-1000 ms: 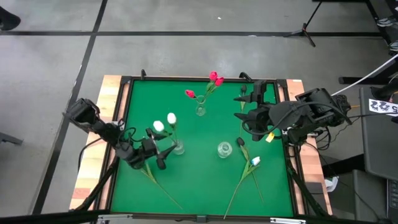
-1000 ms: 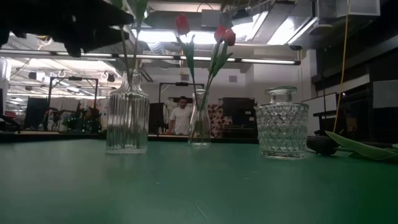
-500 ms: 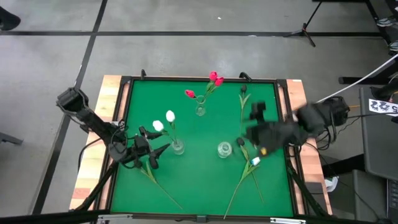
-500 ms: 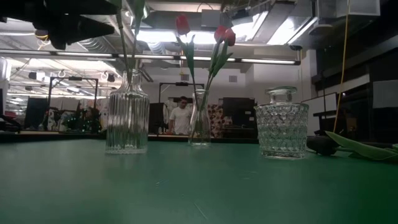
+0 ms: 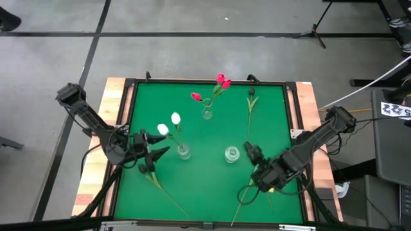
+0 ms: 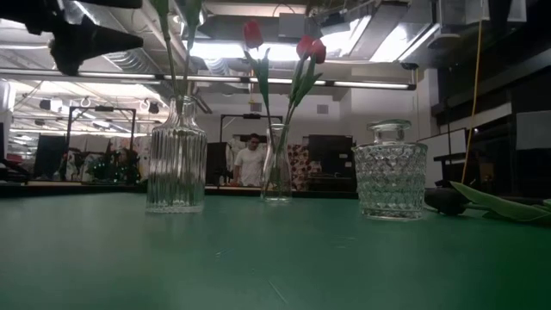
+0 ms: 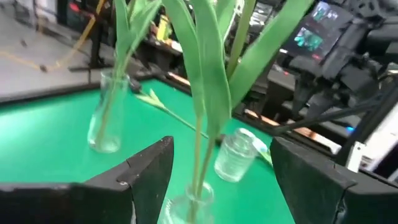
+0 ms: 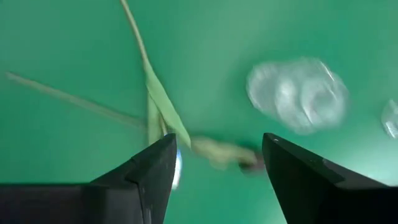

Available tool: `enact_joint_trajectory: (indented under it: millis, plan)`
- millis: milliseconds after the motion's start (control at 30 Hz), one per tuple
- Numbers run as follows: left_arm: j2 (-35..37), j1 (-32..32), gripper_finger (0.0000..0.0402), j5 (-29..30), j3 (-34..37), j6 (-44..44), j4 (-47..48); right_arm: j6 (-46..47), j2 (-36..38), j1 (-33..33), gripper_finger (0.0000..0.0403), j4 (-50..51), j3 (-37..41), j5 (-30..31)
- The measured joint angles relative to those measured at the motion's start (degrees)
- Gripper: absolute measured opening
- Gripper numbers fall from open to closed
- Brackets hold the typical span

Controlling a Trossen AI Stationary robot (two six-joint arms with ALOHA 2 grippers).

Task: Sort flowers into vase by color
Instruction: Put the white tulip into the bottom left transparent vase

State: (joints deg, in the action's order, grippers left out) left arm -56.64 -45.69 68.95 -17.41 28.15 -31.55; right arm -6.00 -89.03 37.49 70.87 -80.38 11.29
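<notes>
Two white tulips (image 5: 169, 124) stand in a ribbed glass vase (image 5: 183, 152). Red tulips (image 5: 222, 81) stand in a slim vase (image 5: 207, 114). A cut-glass vase (image 5: 232, 154) holds nothing. One dark tulip (image 5: 250, 106) lies flat at the far right. My left gripper (image 5: 164, 145) is open, just left of the ribbed vase; its stems (image 7: 199, 149) show ahead between the fingers. My right gripper (image 5: 259, 168) is open and hovers over two tulips lying near the right edge, a white head (image 8: 177, 165) and a dark head (image 8: 249, 158), with stems (image 5: 246, 194) running toward the near edge.
Another tulip stem (image 5: 166, 194) lies on the mat near my left gripper, its dark head showing. In the low view the ribbed vase (image 6: 176, 155), slim vase (image 6: 275, 164) and cut-glass vase (image 6: 390, 170) stand in a row. A raised frame (image 5: 128, 115) rims the mat. A person (image 6: 250, 161) stands far behind.
My right gripper has swung from the table's far right side toward the near edge and down, ending over the tulips lying by the cut-glass vase. My left gripper has drawn back a little toward the left edge, away from the ribbed vase. The flowers have stayed put.
</notes>
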Motion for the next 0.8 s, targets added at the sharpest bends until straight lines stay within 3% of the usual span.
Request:
enact_joint_trajectory:
  millis: [200,333,800]
  plan:
    - [1.27,-1.23,0.0265,-3.31,0.0,9.46,5.27,-6.79,-1.04,-1.1,0.0237,-17.25,8.56,-6.52]
    - [1.26,-1.51,0.0265,-4.82,0.0,13.47,6.46,-12.41,-3.64,-2.73,0.0237,-21.65,10.79,-10.32]
    - [1.21,-1.53,0.0265,-8.59,0.0,17.4,7.09,-22.74,-14.14,-5.17,0.0237,-23.88,11.93,-17.47]
